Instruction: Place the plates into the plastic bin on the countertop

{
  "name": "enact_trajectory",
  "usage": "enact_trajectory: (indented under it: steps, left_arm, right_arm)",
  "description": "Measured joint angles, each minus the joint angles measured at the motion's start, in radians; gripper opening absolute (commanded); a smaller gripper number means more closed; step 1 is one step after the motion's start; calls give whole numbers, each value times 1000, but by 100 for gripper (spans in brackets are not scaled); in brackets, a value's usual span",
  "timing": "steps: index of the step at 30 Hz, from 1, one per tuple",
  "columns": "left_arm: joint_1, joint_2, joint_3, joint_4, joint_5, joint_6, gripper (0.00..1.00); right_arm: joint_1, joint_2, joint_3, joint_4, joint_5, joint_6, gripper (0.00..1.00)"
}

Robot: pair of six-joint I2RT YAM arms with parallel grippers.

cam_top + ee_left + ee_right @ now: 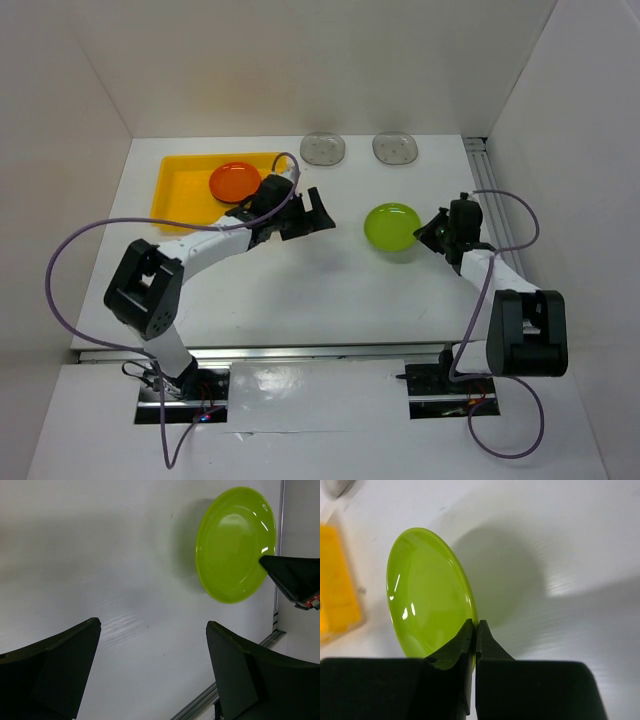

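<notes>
My right gripper (428, 232) is shut on the rim of a lime green plate (392, 227) and holds it above the white countertop (330, 290); the plate also shows in the right wrist view (427, 600) and the left wrist view (234, 542). My left gripper (308, 212) is open and empty, just right of the yellow bin (182, 185), facing the green plate. An orange plate (234, 180) lies in the bin. Two translucent grey plates (323, 148) (395, 148) sit at the back of the table. No black plates are in view.
White walls close in the table on the left, back and right. A metal rail (490, 200) runs along the right edge, also in the left wrist view (277, 555). The bin's edge shows in the right wrist view (337, 590).
</notes>
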Motion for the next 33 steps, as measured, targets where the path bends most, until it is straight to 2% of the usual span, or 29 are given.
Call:
enact_trajectory:
  steps: [7,13,15,16,17,18,19,21,22,23,26,29,33]
  left_arm:
    - [-29,132,23,80,72,4,97]
    - [-45,164,21,147,109,-6,86]
    - [-46,164,21,169,119,-23,67]
    - [-45,166,21,181,121,-27,52]
    - [-45,169,21,192,126,-32,32]
    - [-45,173,21,203,130,-38,3]
    - [-45,175,22,206,134,-41,0]
    - [-45,175,39,205,164,-43,0]
    - [-45,175,53,185,153,-45,0]
    - [-47,177,64,157,128,-42,0]
    - [-27,178,127,40,65,-47,0]
    - [59,166,174,-56,16,-71,0]
    - [301,99,166,-102,-31,-131,0]
  right_arm:
    - [52,-78,-53,39,-253,-53,0]
    - [76,-73,-53,63,-393,-53,0]
    - [80,-65,-53,76,-423,-53,0]
    - [80,-62,-53,80,-433,-53,0]
    - [80,-61,-53,84,-441,-53,0]
    - [80,-60,-53,88,-444,-53,3]
    - [81,-60,-54,93,-444,-56,7]
    - [76,-52,-68,95,-423,-48,53]
    - [78,-49,-72,100,-430,-46,70]
    - [82,-48,-72,102,-433,-41,100]
    - [91,-48,-73,113,-416,-52,100]
    - [93,-42,-73,110,-351,-53,100]
    - [96,0,-81,109,-280,-60,100]
